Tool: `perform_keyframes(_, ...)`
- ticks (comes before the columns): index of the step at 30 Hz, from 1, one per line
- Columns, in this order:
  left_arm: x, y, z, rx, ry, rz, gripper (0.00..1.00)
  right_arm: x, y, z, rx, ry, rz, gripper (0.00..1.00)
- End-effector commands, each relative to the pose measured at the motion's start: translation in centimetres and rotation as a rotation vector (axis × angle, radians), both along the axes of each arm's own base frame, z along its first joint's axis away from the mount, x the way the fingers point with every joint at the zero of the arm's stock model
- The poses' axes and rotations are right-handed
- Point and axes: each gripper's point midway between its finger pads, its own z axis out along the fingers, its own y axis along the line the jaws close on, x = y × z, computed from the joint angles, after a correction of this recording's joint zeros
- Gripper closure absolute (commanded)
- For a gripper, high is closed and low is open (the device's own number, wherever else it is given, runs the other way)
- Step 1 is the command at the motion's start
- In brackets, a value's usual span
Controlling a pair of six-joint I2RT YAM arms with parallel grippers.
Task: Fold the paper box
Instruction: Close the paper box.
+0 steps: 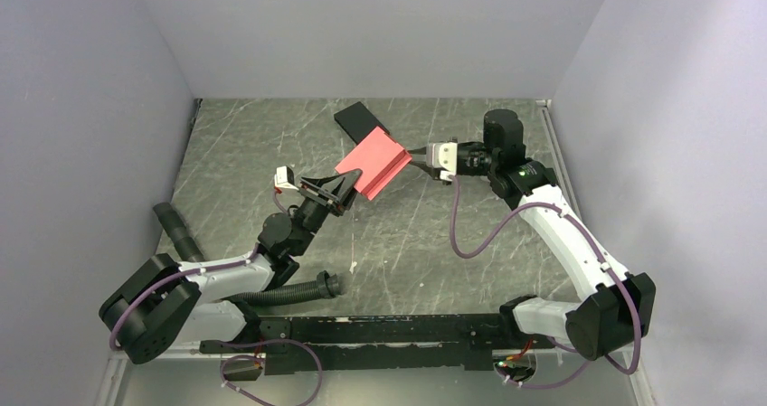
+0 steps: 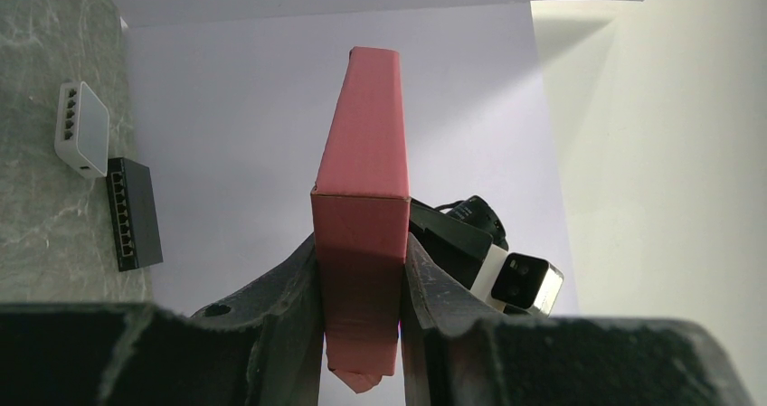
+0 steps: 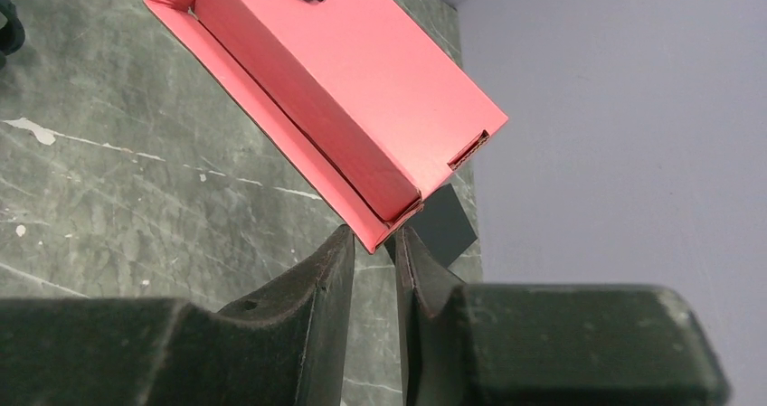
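Pinkish-red cardboard up in the air, and that's the paper box [image 1: 373,163], shaped into a long shallow box with one side open. It hangs clear of the table between the two arms, just in front of the black flat box [image 1: 360,118] lying at the back. The left gripper [image 2: 360,270] has it clamped, fingers pressed on opposite faces of one end. That looks like the anchor: hold the body steady so the other end can be worked. Over there the right gripper [image 3: 375,243] has its jaws narrowly apart with the corner of the box's rim sitting right at the tips. Whether it has actually pinched the card, I can't tell from here. My read is that it's lining up on the loose wall by the little slot, ready to fold it in. Underneath, the table [image 1: 407,243] is dark grey-green, marbled with pale streaks and dotted with white specks. Plain pale walls [image 1: 380,35] close the workspace in on three sides.
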Motion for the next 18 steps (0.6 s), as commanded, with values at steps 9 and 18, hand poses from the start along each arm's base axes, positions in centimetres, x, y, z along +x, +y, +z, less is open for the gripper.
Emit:
perform_keyframes(9, 0.31, 1.30, 2.61, -0.106, -0.038, 0.047, 1.00, -2.74, 0.77, 0.19, 0.009, -0.002, 0.099, 0.78)
perform_keyframes(18, 0.46, 1.41, 2.49, -0.113, -0.026, 0.053, 1.00, -2.86, 1.00, -0.11, 0.002, -0.005, 0.104, 0.79)
